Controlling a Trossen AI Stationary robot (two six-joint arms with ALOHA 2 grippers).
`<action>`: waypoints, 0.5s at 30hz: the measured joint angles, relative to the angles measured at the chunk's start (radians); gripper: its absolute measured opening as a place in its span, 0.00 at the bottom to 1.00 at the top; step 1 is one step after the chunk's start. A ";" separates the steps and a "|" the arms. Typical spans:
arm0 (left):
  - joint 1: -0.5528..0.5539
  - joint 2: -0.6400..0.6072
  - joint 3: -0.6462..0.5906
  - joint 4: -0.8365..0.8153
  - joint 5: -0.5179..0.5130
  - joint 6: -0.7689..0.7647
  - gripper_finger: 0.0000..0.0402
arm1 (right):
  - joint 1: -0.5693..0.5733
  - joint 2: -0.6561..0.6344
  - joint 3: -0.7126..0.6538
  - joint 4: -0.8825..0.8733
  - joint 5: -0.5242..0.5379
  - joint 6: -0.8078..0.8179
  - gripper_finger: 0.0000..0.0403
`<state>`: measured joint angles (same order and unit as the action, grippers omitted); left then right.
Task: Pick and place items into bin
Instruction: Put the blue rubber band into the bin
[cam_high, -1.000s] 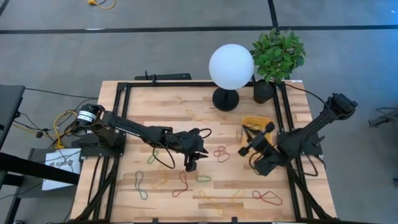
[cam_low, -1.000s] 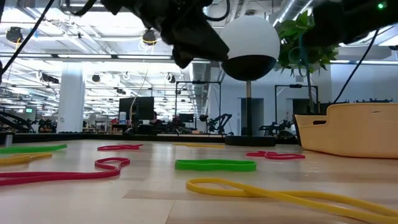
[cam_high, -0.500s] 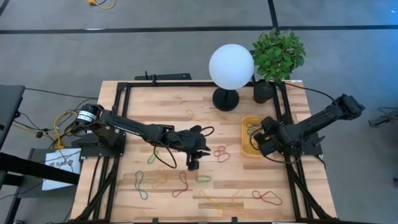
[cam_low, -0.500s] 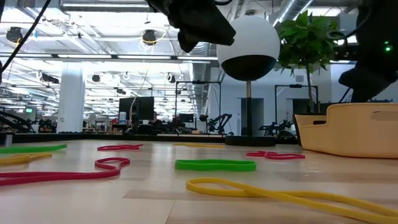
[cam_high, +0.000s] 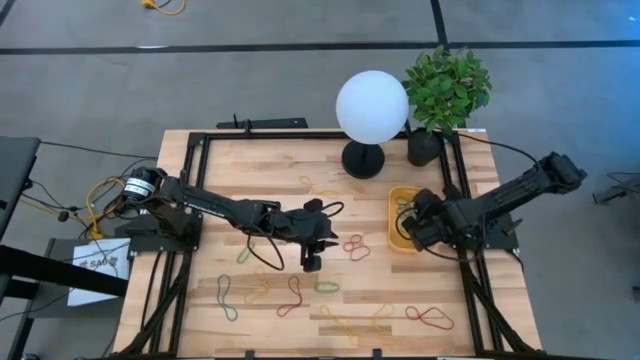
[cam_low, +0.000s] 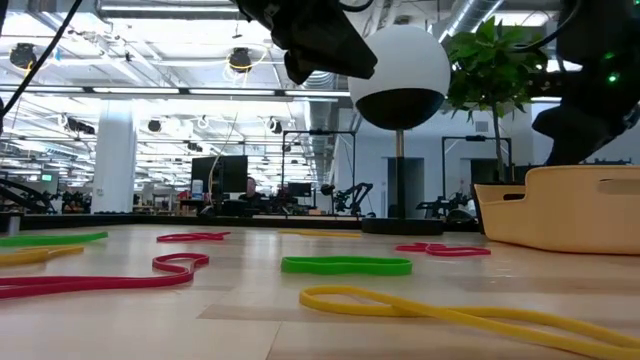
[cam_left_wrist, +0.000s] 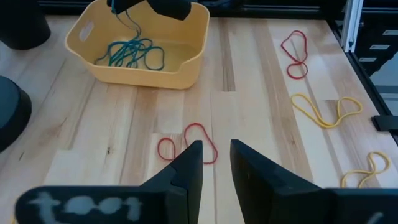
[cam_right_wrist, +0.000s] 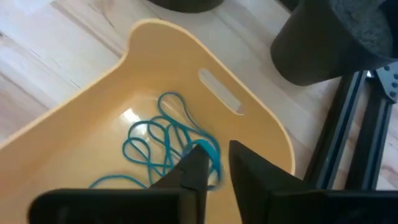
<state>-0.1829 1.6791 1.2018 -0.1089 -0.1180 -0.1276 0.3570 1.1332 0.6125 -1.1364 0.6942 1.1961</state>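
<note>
Right gripper (cam_right_wrist: 214, 163) low over the yellow-orange bin (cam_right_wrist: 93, 130), jaws slightly spread with only a narrow gap, tips just above a tangle of blue bands (cam_right_wrist: 165, 146) lying on the bin floor. Cannot tell whether a strand is caught between the tips. In the high view, same gripper (cam_high: 412, 228) at the bin (cam_high: 397, 196), which sits at the right of the wooden surface (cam_high: 250, 170), near the black plant pot (cam_high: 423, 148) and the base of the white globe lamp (cam_high: 372, 108).

Left gripper (cam_left_wrist: 215, 163) above the middle of the surface, jaws spread a little and holding nothing, pointing toward a red figure-eight band (cam_left_wrist: 186, 144) lying flat just beyond the tips. Seen from above, left gripper (cam_high: 313, 261) just left of that red band (cam_high: 355, 246), with a green band (cam_high: 328, 287) just nearer.

Farther out in the left wrist view: another red band (cam_left_wrist: 294, 54) and 2 yellow bands, one twisted (cam_left_wrist: 326, 110) and one by the frame edge (cam_left_wrist: 364, 172), all well apart from the bin (cam_left_wrist: 144, 67), where the blue tangle (cam_left_wrist: 132, 53) shows under the right arm's dark end.

Along the near edge in the high view, more loose loops: red (cam_high: 430, 318), red (cam_high: 290, 297), yellow (cam_high: 255, 290) and green (cam_high: 227, 298).
</note>
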 joint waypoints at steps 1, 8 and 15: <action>0.000 0.000 0.000 0.000 0.000 0.000 0.18 | -0.003 0.000 0.000 0.005 -0.003 0.000 0.18; 0.000 -0.120 0.000 -0.091 0.007 0.001 0.18 | -0.012 0.000 0.002 0.066 -0.005 -0.004 0.32; -0.003 -0.409 0.001 -0.305 -0.029 0.001 0.18 | -0.026 0.000 0.085 0.006 -0.034 -0.081 0.42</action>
<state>-0.1864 1.2705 1.2025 -0.4141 -0.1466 -0.1266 0.3311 1.1332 0.6975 -1.1299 0.6604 1.1148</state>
